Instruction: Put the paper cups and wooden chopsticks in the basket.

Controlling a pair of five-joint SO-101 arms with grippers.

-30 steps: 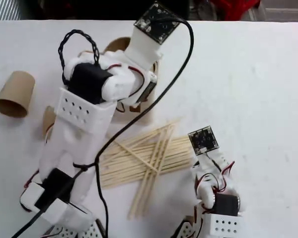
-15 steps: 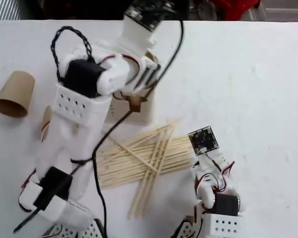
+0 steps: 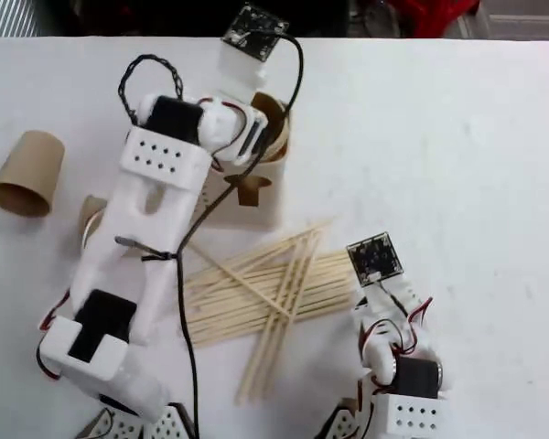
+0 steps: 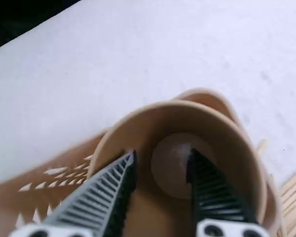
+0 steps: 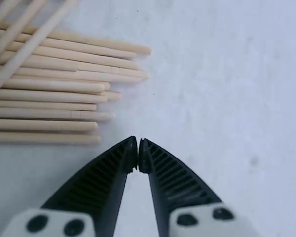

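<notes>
My left gripper (image 4: 162,158) is open, its fingertips just over the mouth of a tan paper cup (image 4: 187,128) that stands in the basket (image 4: 39,185). From above, the left arm (image 3: 165,155) stretches over the basket (image 3: 256,208), with that cup (image 3: 276,123) at the far end. A second cup (image 3: 26,174) lies on its side at the left. A third cup (image 3: 91,215) peeks from under the arm. The wooden chopsticks (image 3: 265,293) lie piled on the table. My right gripper (image 5: 138,148) is shut and empty, just right of the chopsticks (image 5: 54,98).
The white table (image 3: 457,165) has bare room on its right half. The right arm (image 3: 398,366) sits low near the front edge. A black cable (image 3: 188,311) runs along the left arm and across the chopstick pile's left end.
The left arm has swung its wrist left and back over the basket, and the cup now shows at the basket's far end. The right arm has not moved.
</notes>
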